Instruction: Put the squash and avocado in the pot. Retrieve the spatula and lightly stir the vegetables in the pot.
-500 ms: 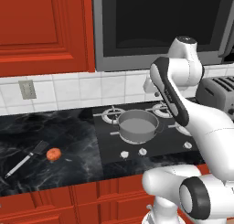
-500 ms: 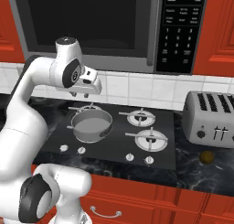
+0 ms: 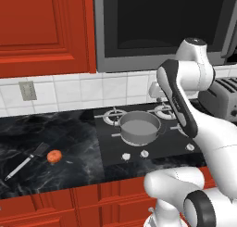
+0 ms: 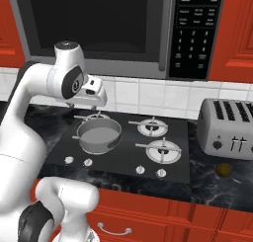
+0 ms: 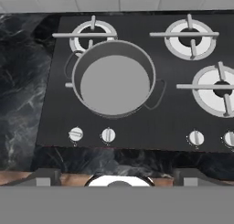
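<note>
pot [image 5: 114, 79] empty | squash [image 3: 54, 156], spatula [image 3: 25, 161], avocado [image 4: 224, 170] all on desk | gripper [image 4: 97, 103] wide, holds nothing | all steps left

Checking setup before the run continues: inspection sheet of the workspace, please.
Surface: dark marble counter with a black cooktop set in it.
Job's things: pot on the cooktop's front left burner, nothing inside; squash and spatula on the counter left of the cooktop, close together; avocado on the counter in front of the toaster.
Clutter: toaster right of the cooktop.
Gripper: gripper open, above the pot, holding nothing.
Cables: nothing seen.
Surroundings: microwave, red cabinets, white tile backsplash, wall outlet.
</note>
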